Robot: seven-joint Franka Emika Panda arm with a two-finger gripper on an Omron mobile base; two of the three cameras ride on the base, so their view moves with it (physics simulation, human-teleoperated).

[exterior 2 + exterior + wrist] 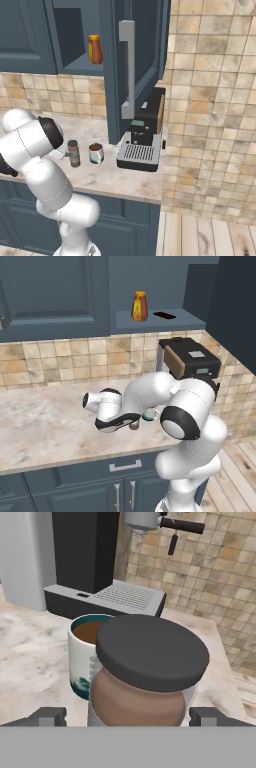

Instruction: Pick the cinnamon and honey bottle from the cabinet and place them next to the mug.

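The cinnamon (pixel 145 677), a brown jar with a grey cap, stands upright on the counter between my gripper's (pixel 129 717) fingertips, which sit wide apart and clear of its sides, so the gripper is open. Right behind the cinnamon is the mug (pixel 82 657) with its dark liquid. From the right base view the cinnamon (pixel 74 153) stands just left of the mug (pixel 96 153). The honey bottle (pixel 139 306) stands on the open shelf of the cabinet (pixel 55 291); it is also seen as the honey bottle (pixel 94 49). My hand (pixel 131 423) hangs low over the counter's front.
A black coffee machine (pixel 192 358) stands at the counter's right end, just beyond the mug. The cabinet's open door (pixel 135 60) juts out above the coffee machine (pixel 142 142). A flat black item (pixel 164 315) lies on the shelf beside the honey bottle. Bare counter (pixel 45 421) stretches to the left.
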